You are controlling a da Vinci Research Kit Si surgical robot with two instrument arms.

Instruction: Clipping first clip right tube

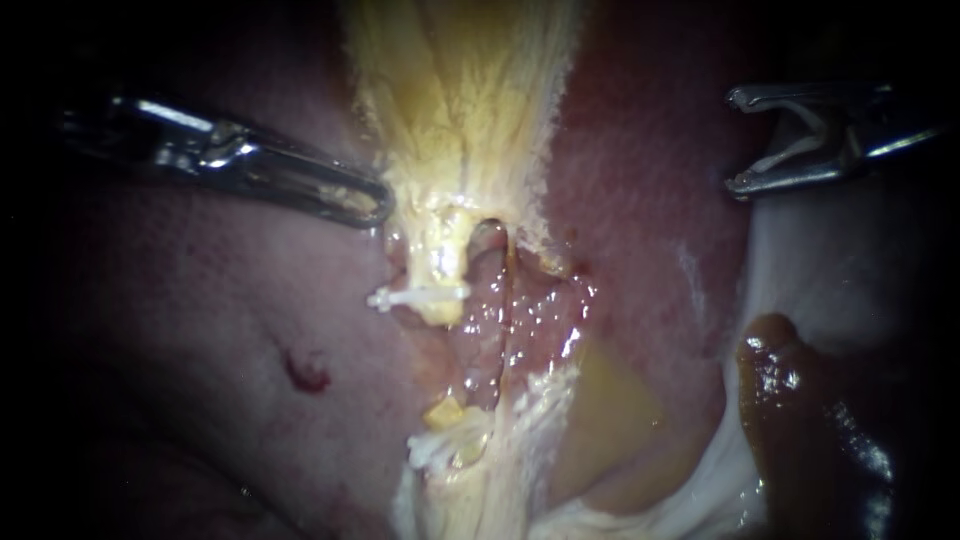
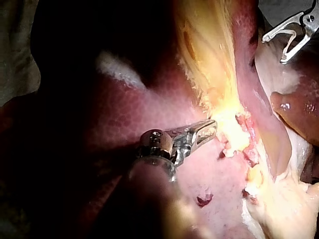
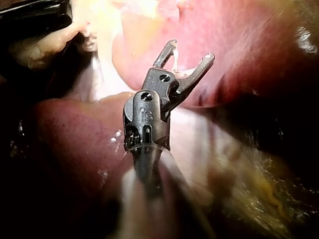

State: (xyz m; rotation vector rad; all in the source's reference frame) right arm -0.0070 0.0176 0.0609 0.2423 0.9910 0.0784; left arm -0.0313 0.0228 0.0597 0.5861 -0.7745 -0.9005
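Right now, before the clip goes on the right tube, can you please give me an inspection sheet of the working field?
Surface: reddish tissue, wet, with a small red spot.
Job's things: right tube bare, no clip on it; loaded clip open, well away from it.
Clutter: placed clip across the left tube; dark glossy mass off to the side.
Tools: left instrument tip beside the yellow tissue; right instrument, jaws apart, holds the loaded clip between them, clear of both tubes.
Cables: nothing seen.
Surroundings: dark beyond the lit tissue, nothing seen.
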